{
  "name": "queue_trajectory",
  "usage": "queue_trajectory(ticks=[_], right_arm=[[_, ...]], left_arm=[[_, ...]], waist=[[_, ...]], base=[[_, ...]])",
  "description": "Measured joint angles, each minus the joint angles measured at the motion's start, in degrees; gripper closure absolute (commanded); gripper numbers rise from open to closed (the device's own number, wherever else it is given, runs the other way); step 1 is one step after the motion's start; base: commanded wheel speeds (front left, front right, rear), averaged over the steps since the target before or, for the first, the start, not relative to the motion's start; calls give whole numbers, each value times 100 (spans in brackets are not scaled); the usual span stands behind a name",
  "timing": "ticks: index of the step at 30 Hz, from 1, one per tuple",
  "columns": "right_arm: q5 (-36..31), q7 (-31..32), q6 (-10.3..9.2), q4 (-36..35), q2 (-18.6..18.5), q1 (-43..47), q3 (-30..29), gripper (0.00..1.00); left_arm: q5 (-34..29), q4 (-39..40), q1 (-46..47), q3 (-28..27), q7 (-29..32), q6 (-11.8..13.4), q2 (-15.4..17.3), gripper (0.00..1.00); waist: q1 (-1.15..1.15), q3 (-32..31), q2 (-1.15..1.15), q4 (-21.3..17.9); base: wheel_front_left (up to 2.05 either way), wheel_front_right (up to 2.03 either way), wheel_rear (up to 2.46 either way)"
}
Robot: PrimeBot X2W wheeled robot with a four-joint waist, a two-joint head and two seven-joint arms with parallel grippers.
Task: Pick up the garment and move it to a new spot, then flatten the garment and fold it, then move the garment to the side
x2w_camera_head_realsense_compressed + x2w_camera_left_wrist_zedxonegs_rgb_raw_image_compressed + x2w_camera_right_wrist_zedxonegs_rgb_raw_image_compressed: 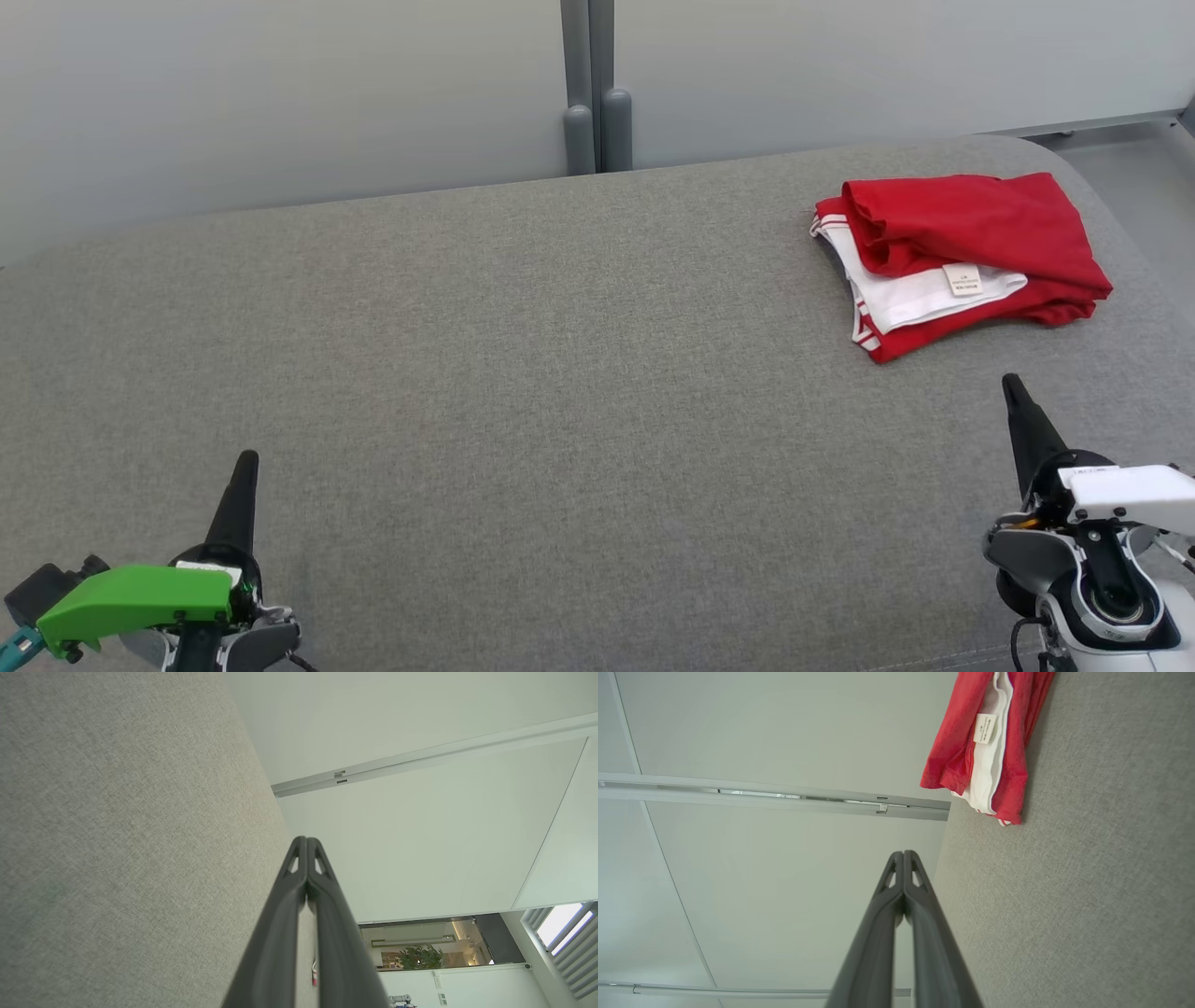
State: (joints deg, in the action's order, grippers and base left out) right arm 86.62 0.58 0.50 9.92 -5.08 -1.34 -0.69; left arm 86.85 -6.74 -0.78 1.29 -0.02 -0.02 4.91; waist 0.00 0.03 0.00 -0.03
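The garment runs off the right wrist view's top edge, perhaps half of it unseen; print on its white label is too small to read.

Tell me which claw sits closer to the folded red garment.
The right claw, on the white wrist: the garment lies ahead of its tip, while the left claw, with the green mount, is across the grey cushion.

Cushion surface open across middle and left; folded red garment blocks far right.
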Motion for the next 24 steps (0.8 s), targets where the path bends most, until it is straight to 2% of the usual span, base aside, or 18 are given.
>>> queue_trajectory(ticks=[11, 24], right_arm=[[839, 175, 100, -45, -3, -59, -270, 100], [875, 176, 119, -48, -3, -61, -285, 100]], left_arm=[[886, -59, 147, -102, 159, -101, 25, 100], [927, -153, 200, -107, 177, -108, 26, 100]], waist=[[0, 7, 0, 1], [0, 5, 0, 1]], base=[[0, 0, 0], [0, 0, 0]])
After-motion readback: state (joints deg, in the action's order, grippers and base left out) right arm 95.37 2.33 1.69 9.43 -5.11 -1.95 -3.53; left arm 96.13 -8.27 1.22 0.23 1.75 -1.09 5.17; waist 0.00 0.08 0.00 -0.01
